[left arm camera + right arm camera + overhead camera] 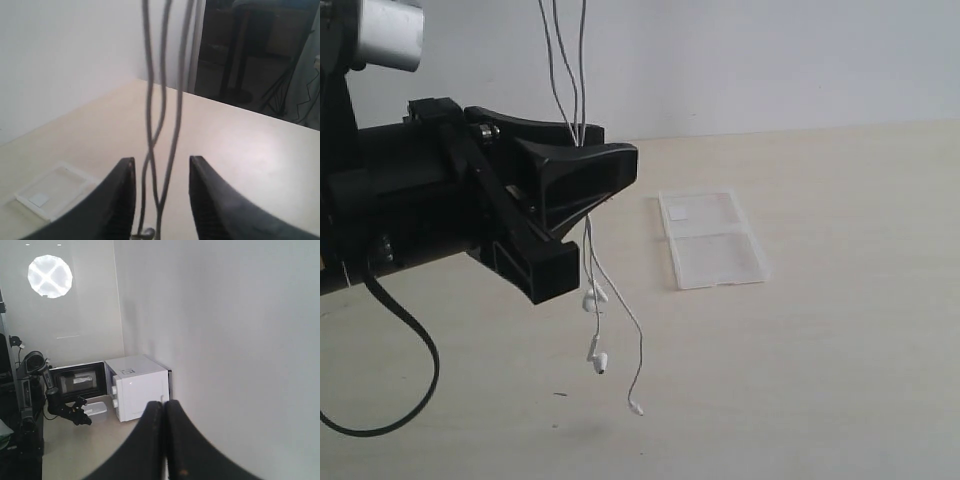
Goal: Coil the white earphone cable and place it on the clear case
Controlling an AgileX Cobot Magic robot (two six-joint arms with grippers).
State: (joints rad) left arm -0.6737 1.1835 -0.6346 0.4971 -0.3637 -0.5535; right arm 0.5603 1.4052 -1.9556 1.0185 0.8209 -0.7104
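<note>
The white earphone cable (617, 290) hangs in several strands from above the exterior view's top edge. It runs down between the fingers of my left gripper (618, 142), which is open and high above the table. Two earbuds (595, 296) and the plug (636, 408) dangle below it in the air. In the left wrist view the cable strands (150, 100) pass between the open left gripper's (161, 159) fingers. The clear case (712, 240) lies flat on the table to the right; the left wrist view also shows the case (52, 192). My right gripper (164, 402) is shut with a white sliver of cable at its tips; it is outside the exterior view.
A thick black robot cable (415, 380) loops over the table at the left. The pale table (840, 350) meets a white wall behind. The right wrist view looks out on a white microwave (137, 387) and a black stand (70, 407) far off.
</note>
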